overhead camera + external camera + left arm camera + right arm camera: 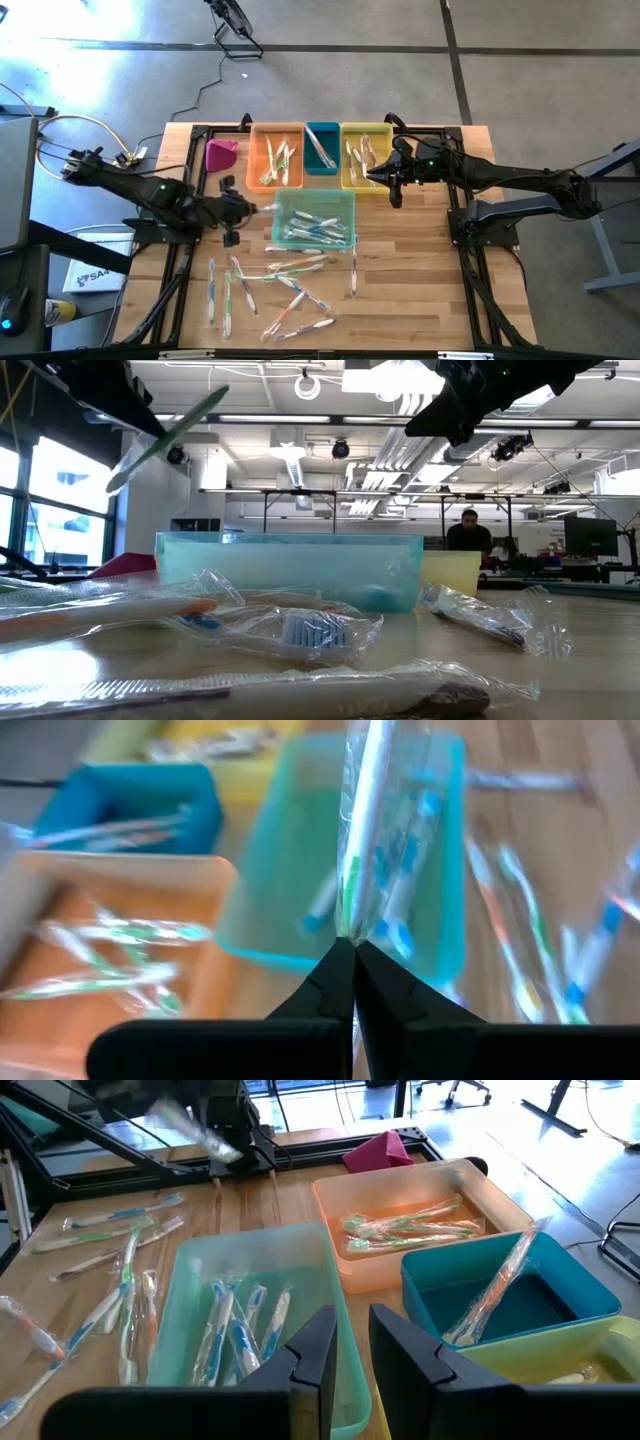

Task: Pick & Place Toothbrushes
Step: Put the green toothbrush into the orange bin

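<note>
- The work surface was a pale wooden slatted table [420,300] on a dark frame, standing on a grey concrete floor [520,60].
- Beyond the table lay an open workshop with ceiling strip lights; a seated person [470,530] showed behind the far edge.
- A magenta folded cloth [221,154] lay beside the bins.
- Four plastic bins stood grouped together: an orange rectangular bin [256,150], a small dark teal bin [322,131], a yellow bin [348,180] and, nearer the front, a translucent mint-green bin [345,200].
- The orange bin held several wrapped toothbrushes with green accents; the teal bin held one, leaning on its wall; the yellow bin held a few; the mint-green bin held several with blue accents.
- The remaining clear-wrapped toothbrushes [285,290] lay scattered on the bare wood in front of the mint-green bin.
- The left gripper [352,948] had its fingers pressed together on one wrapped green-accented toothbrush [365,810], which stretched forward from the fingertips over the mint-green bin's near edge.
- The right gripper [352,1342] hovered with fingers narrowly apart and nothing between them; the mint-green bin lay just ahead of the tips, the teal bin to one side.
</note>
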Controlling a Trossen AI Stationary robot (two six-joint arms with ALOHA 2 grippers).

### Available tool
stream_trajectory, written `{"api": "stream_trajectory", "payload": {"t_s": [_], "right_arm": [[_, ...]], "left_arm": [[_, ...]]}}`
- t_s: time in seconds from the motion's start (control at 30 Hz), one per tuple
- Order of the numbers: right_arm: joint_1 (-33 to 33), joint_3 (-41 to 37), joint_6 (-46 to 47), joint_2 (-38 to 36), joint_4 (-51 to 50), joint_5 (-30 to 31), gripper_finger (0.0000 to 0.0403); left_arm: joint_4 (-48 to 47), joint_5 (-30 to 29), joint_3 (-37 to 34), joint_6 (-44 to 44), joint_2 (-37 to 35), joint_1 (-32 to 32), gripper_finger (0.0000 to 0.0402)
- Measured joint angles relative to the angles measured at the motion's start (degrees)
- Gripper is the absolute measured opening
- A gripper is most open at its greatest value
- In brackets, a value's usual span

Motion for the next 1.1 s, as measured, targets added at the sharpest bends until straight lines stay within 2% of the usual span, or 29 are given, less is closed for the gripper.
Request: {"api": "stream_trajectory", "payload": {"t_s": [0.2,0.37,0.63,0.93,1.1], "right_arm": [[0.0,0.0,0.0,0.0,0.0,0.0,0.0055],[0.0,0.0,0.0,0.0,0.0,0.0,0.0055],[0.0,0.0,-1.5,0.0,0.0,0.0,0.0055],[0.0,0.0,-1.5,0.0,0.0,0.0,0.0055],[0.0,0.0,-1.5,0.0,0.0,0.0,0.0055]], "left_arm": [[1.6,-5.5,0.0,1.6,-3.7,0.0,0.0],[1.8,-8.1,0.0,1.8,-3.7,0.0,0.0],[2.6,-15.4,0.0,2.0,-3.5,1.1,0.0],[7.3,-13.1,0.0,3.5,-2.6,13.6,0.0],[8.3,-7.1,0.0,3.5,-1.7,21.7,0.0]]}}
